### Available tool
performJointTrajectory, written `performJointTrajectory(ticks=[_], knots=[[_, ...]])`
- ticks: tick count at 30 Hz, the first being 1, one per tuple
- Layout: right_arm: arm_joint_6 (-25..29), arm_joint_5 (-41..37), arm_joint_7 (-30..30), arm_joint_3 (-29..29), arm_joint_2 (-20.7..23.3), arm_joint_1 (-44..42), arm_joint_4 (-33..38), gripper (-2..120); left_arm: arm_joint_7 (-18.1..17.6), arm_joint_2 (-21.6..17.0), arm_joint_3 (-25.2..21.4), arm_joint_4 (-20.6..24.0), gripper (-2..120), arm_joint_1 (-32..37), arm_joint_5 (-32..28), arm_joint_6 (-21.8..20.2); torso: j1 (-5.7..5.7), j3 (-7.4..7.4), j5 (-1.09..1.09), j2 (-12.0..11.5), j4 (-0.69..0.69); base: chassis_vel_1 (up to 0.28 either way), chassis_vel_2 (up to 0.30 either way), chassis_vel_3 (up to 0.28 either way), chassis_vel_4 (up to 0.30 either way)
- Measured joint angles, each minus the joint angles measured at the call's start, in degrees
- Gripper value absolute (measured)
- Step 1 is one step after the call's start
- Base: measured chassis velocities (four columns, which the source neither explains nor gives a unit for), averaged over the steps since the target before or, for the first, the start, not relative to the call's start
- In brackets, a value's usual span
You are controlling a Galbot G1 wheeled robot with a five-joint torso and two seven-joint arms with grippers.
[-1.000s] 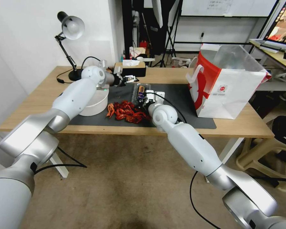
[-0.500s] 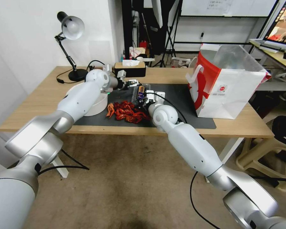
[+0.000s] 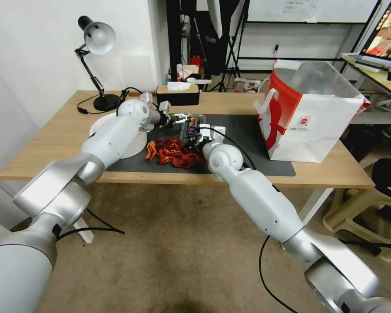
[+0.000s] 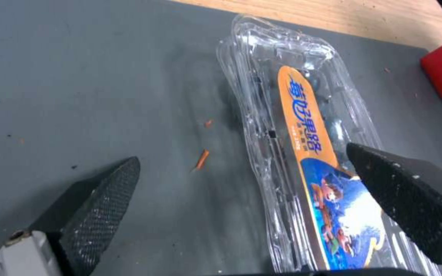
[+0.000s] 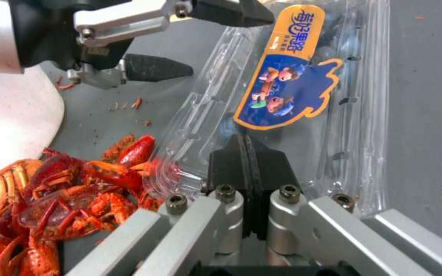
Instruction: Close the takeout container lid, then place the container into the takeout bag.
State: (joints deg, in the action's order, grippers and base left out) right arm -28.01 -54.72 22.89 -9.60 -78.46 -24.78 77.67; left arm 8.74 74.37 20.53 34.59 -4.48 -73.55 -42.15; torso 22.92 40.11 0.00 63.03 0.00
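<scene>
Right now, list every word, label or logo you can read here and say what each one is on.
"莓好果路": orange and blue sticker on the takeout container, blue characters on the orange band.
Small print beside those characters: too small to read.
Red logo with text under it on the takeout bag: too small to read.

My wooden table (image 3: 65,130) carries a dark mat (image 3: 247,130) along its near edge. On the mat lie the takeout container (image 3: 192,124) near the middle, a heap of red crayfish (image 3: 173,154) just in front of it, and a white bowl (image 3: 132,145) at the mat's left end. The takeout bag (image 3: 310,117) stands at the right end of the table. A desk lamp (image 3: 97,48) stands at the far left corner and a tissue box (image 3: 178,93) at the far edge.
</scene>
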Motion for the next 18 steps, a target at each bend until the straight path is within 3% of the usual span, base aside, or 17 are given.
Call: performJointTrajectory(ticks=[15,18], knots=[[0.0,0.1,-0.1,0.1,0.0,-0.1,0.0,0,0.8,0.0,0.6,0.5,97,0.5,0.2,0.2,-0.01,-0.01,0.01,0.0,0.02,0.0,0.0,0.0,0.0],[0.0,0.2,-0.2,0.2,0.1,-0.2,0.0,0,1.3,-0.2,0.7,1.6,83,0.5,-0.1,0.0,0.0,0.0,-0.01,0.0,-0.01,0.0,0.0,0.0,0.0]])
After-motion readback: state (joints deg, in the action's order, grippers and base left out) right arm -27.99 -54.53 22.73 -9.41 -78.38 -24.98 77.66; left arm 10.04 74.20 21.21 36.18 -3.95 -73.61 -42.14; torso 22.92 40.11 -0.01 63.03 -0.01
